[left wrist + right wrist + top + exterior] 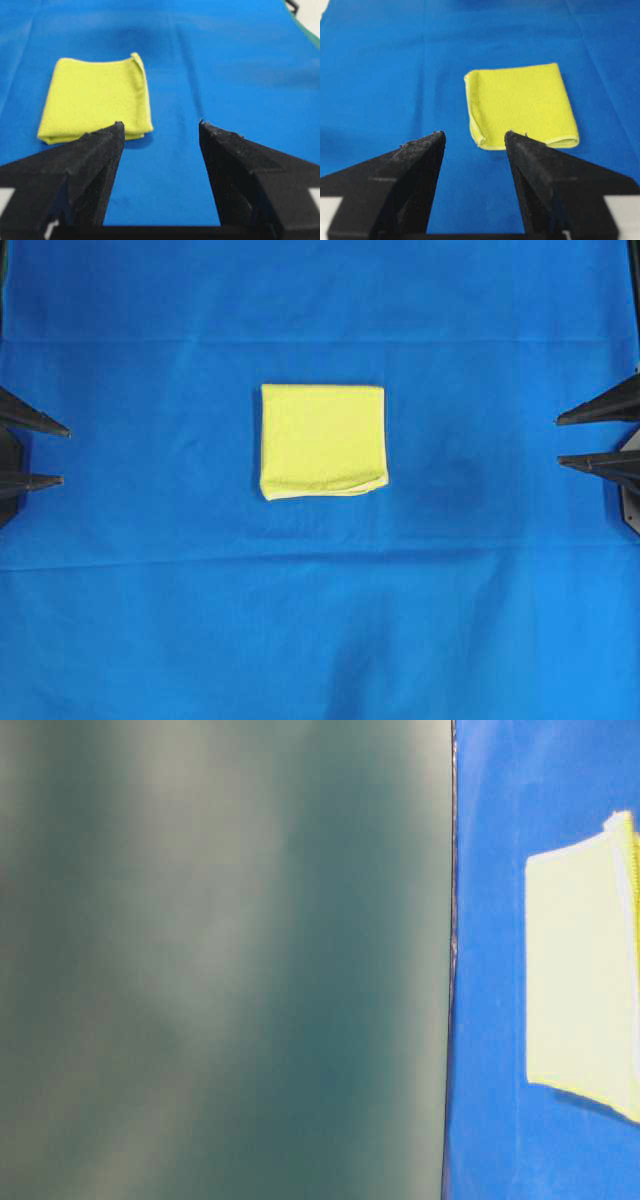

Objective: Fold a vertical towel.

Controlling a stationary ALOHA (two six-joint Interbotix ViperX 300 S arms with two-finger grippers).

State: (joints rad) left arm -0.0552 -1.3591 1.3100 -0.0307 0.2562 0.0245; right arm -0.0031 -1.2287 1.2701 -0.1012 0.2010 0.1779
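Fingers of the left gripper [62, 454] poke in from the left edge of the overhead view. They are spread wide and hold nothing. The left wrist view shows the same: 2 black fingers [95, 150] with bare blue cloth [150, 620] between them.

The towel [322, 441] lies in the middle of the blue cloth, well apart from both grippers. It is yellow and looks already folded into a neat, nearly square shape. Its top and left sides look smooth. Along the bottom side a pale hem peeks out, and the bottom right corner sticks out a little, so the layers do not line up quite right there.

On the right edge, the right gripper [558, 441] is also spread wide and empty. Its wrist view shows the towel lying flat past its fingertips [425, 150].

The fold looks done, or almost done. What could go wrong now? If a gripper comes back down and bumps the towel, the top layer may slide and the fold may open. If a finger snags the loose corner, it could drag the towel crooked. A finger could also catch the blue cloth and wrinkle it, which would pull the towel along too.
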